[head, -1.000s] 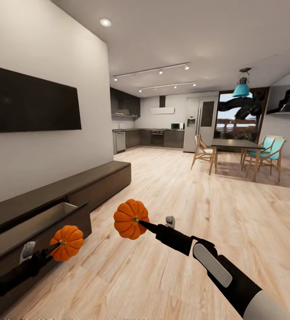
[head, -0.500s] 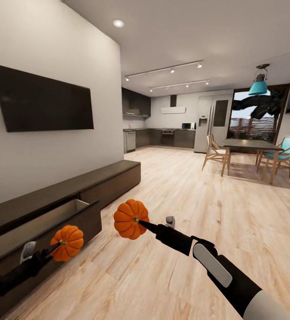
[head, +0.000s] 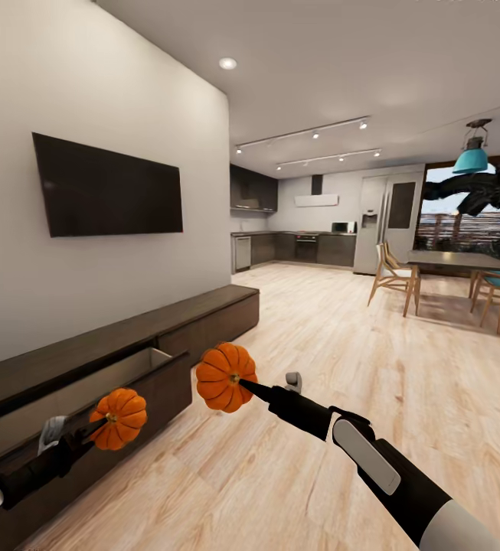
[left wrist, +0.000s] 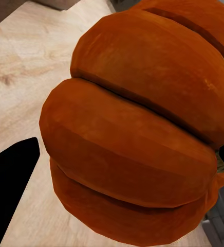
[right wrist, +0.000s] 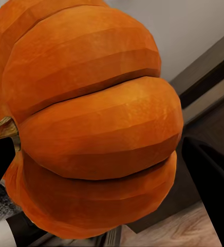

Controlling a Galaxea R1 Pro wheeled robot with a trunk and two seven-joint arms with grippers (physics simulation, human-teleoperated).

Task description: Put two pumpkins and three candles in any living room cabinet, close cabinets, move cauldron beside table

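Meanwhile, each arm carries a small bright-orange ribbed pumpkin: the left gripper (head: 96, 428) is clamped on one (head: 119, 418) just in front of the long, low dark-brown wooden cabinet (head: 204, 321), beside the pulled-out edge of its open front (head: 89, 375); the right gripper (head: 253, 389) grips the other pumpkin (head: 225, 376) over bare light wooden floor (head: 341, 398). Wide open floor stretches to the right, up to the dark-topped dining table (head: 464, 262).

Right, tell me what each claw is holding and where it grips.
Each holds a pumpkin by the stem end: the left claw has one pumpkin, the right claw the other pumpkin.
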